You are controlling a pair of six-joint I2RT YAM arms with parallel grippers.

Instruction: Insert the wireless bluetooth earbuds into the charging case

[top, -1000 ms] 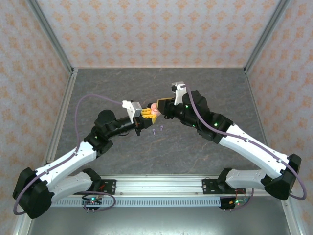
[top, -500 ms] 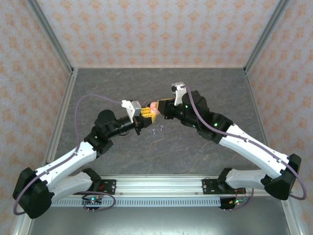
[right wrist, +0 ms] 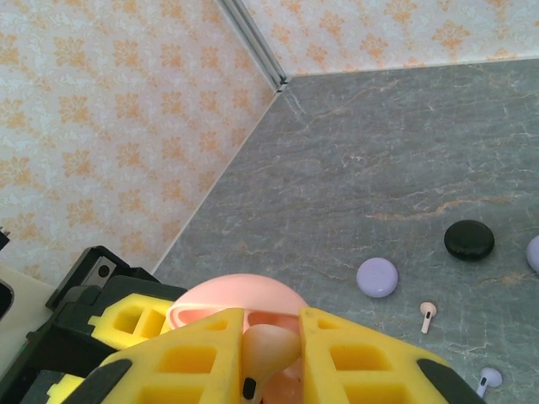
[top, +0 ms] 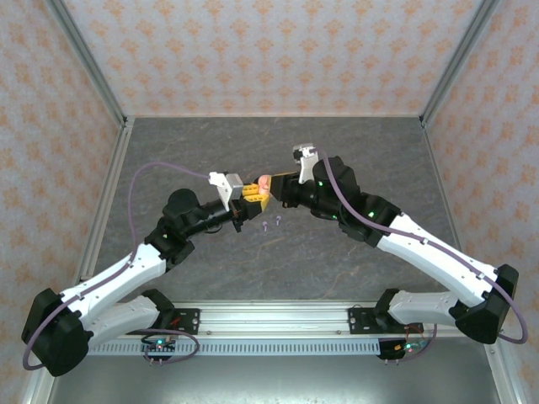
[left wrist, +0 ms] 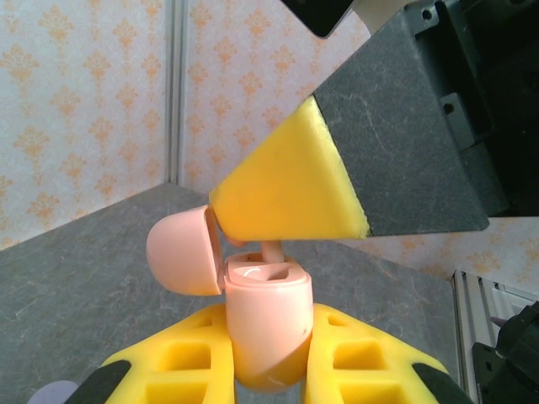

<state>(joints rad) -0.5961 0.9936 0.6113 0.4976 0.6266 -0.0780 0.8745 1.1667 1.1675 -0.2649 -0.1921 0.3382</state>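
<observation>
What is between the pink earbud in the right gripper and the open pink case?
Nothing visible. The left gripper holds the charging case with its lid flipped aside, and the pink earbud in the right gripper sits just above the open socket, stem pointing into it.

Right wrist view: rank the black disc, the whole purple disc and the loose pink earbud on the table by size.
1. the black disc and the purple disc: about alike, no clear order.
2. the pink earbud: smallest by far.
</observation>
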